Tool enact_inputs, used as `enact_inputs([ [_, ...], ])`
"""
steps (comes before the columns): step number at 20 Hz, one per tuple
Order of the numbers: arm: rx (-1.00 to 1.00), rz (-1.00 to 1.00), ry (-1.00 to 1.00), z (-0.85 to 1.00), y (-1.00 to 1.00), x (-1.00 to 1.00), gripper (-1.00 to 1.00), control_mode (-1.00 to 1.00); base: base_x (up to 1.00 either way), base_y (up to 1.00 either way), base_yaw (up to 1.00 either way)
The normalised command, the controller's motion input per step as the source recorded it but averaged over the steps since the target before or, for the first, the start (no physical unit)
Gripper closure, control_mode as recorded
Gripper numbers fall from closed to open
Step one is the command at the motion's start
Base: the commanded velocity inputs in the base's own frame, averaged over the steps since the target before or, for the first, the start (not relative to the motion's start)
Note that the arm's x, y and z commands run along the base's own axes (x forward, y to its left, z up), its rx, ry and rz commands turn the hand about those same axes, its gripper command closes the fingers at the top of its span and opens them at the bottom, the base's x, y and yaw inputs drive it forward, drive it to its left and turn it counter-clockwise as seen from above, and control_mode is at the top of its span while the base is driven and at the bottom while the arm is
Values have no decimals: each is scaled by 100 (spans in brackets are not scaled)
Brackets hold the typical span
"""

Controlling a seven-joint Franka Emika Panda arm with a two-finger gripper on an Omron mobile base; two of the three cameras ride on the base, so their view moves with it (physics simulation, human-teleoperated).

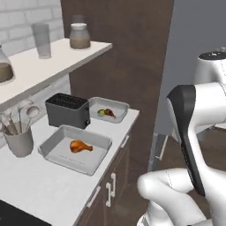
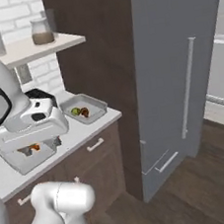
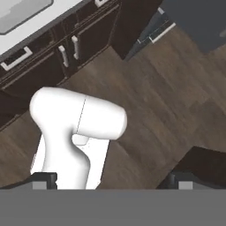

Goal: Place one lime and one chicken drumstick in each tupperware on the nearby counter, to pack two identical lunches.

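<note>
The gripper (image 3: pixel 112 181) has its jaws wide apart with nothing between them, and it looks down at the dark wood floor (image 3: pixel 176 97) in front of the cabinet doors (image 3: pixel 66 53). On the counter (image 1: pixel 39 185) sit 2 tupperwares. The near tupperware (image 1: pixel 57 154) holds 1 drumstick (image 1: pixel 80 146). The far tupperware (image 1: pixel 120 107), at the counter's end, holds a lime (image 1: pixel 102 112) touching a second drumstick (image 1: pixel 109 114). A black toaster (image 1: pixel 67 110) stands behind the near tray, a utensil cup (image 1: pixel 18 141) nearby.
</note>
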Motion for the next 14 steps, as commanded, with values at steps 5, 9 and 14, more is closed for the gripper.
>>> enact_inputs([
  [5, 0, 0, 0, 0, 0, 0, -100, 100, 98, -100, 0],
  [9, 0, 0, 0, 0, 0, 0, -100, 100, 76, -100, 16],
  [14, 0, 0, 0, 0, 0, 0, -100, 100, 31, -69, -45],
])
